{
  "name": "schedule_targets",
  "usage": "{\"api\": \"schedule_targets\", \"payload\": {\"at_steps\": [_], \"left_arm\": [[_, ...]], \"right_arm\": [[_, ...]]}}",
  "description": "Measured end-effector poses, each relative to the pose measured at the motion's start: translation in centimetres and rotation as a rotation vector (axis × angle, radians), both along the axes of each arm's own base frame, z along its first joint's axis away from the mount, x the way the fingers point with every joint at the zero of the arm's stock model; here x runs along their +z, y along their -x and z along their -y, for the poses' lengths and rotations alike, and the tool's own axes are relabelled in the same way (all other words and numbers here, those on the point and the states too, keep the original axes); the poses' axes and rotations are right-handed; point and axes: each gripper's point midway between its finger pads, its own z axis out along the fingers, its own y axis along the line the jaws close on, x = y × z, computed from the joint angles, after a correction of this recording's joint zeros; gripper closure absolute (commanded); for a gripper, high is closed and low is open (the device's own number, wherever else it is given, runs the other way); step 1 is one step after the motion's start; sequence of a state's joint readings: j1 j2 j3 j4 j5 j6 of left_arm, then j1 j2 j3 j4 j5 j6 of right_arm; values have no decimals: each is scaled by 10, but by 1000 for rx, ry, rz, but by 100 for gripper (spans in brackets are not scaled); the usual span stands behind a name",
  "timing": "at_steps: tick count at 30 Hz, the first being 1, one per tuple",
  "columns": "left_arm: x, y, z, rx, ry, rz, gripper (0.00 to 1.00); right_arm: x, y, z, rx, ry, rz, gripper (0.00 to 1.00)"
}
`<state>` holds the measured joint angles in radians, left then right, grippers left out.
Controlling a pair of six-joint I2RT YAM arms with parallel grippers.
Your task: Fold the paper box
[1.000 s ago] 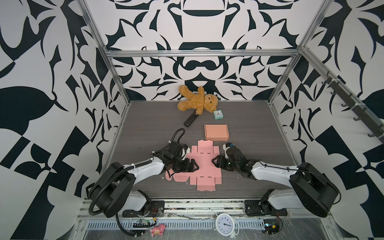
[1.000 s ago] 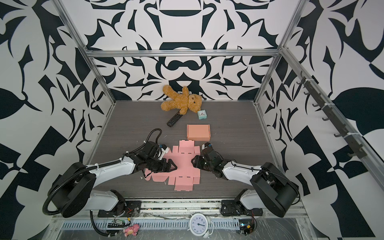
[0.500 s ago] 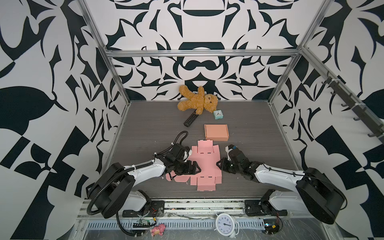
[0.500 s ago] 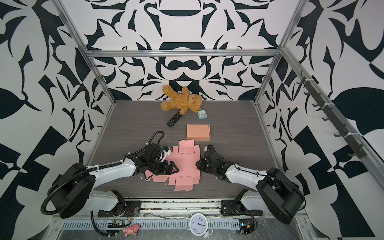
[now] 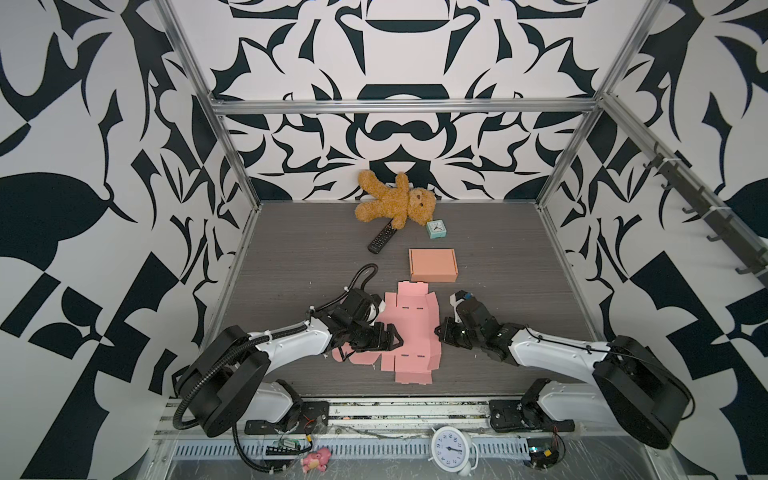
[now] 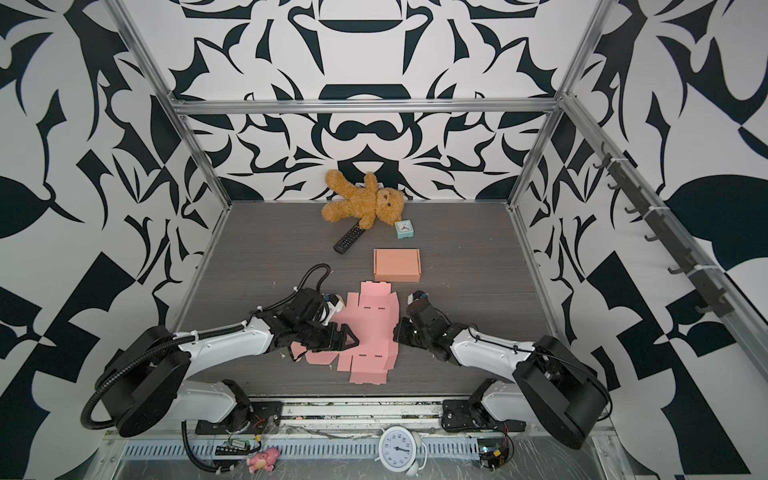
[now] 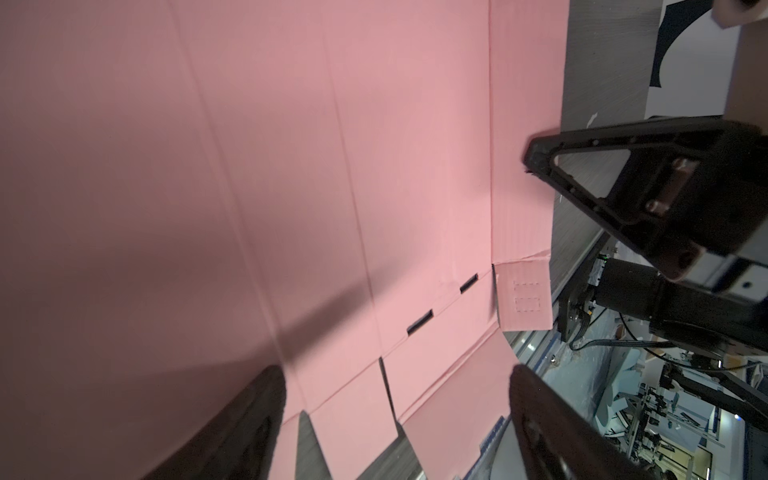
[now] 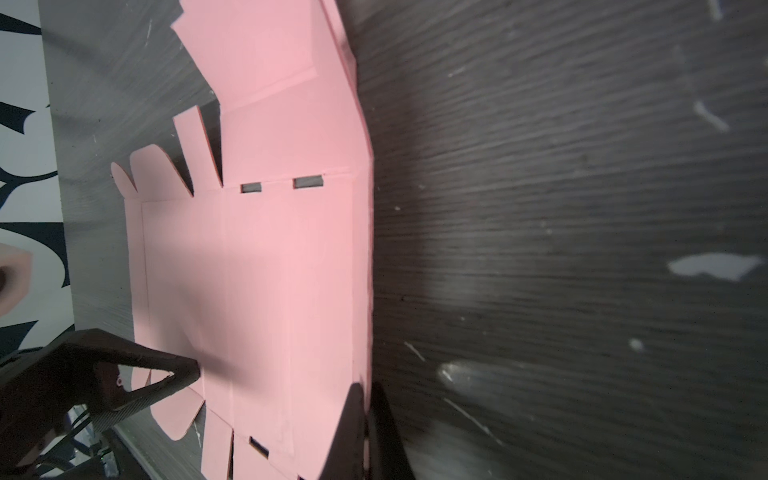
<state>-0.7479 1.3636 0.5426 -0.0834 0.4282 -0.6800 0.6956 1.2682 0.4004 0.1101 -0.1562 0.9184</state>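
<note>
The paper box (image 5: 411, 328) (image 6: 374, 328) is a flat pink cut-out blank lying unfolded on the grey table near the front in both top views. My left gripper (image 5: 392, 338) (image 6: 347, 338) hovers open over its left half. In the left wrist view the blank (image 7: 291, 187) fills the frame, and the left gripper (image 7: 395, 415) holds nothing. My right gripper (image 5: 438, 334) (image 6: 397, 334) is shut on the blank's right edge. In the right wrist view the right gripper (image 8: 365, 415) pinches the thin edge of the blank (image 8: 270, 249), slightly raised.
A folded orange box (image 5: 433, 264) sits just behind the blank. Further back lie a black remote (image 5: 381, 237), a teddy bear (image 5: 395, 205) and a small teal clock (image 5: 436, 228). A white alarm clock (image 5: 451, 449) and a pink toy (image 5: 316, 459) lie on the front rail.
The right gripper's jaws have closed on the blank's right edge. The left gripper has shifted a little further over the sheet and stays open.
</note>
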Motion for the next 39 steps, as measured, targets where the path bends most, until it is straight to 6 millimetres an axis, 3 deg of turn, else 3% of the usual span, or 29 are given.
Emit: {"api": "schedule_targets", "payload": {"at_steps": [2, 6, 8, 12, 18, 24, 29, 34, 39], "left_arm": [[2, 2, -5, 3, -17, 3, 14], [13, 1, -12, 10, -42, 43, 31], [26, -6, -11, 12, -40, 82, 45], [43, -24, 1, 8, -33, 143, 70], [42, -63, 28, -9, -44, 169, 89], [36, -106, 52, -8, -18, 173, 100], [33, -138, 75, -17, 13, 186, 100], [24, -159, 91, -19, 28, 181, 100], [16, -168, 96, -20, 30, 171, 100]], "right_arm": [[2, -1, 0, 12, 16, 0, 97], [9, -1, 1, 39, 49, 11, 98], [14, -1, 2, 52, 66, 19, 98], [21, -3, 2, 73, 83, 33, 98], [21, 1, 4, 93, 103, 30, 99], [24, 5, 2, 123, 117, 32, 100], [29, 6, -3, 149, 121, 40, 100], [33, 6, -7, 166, 121, 52, 100], [34, 7, -8, 177, 125, 54, 100]]}}
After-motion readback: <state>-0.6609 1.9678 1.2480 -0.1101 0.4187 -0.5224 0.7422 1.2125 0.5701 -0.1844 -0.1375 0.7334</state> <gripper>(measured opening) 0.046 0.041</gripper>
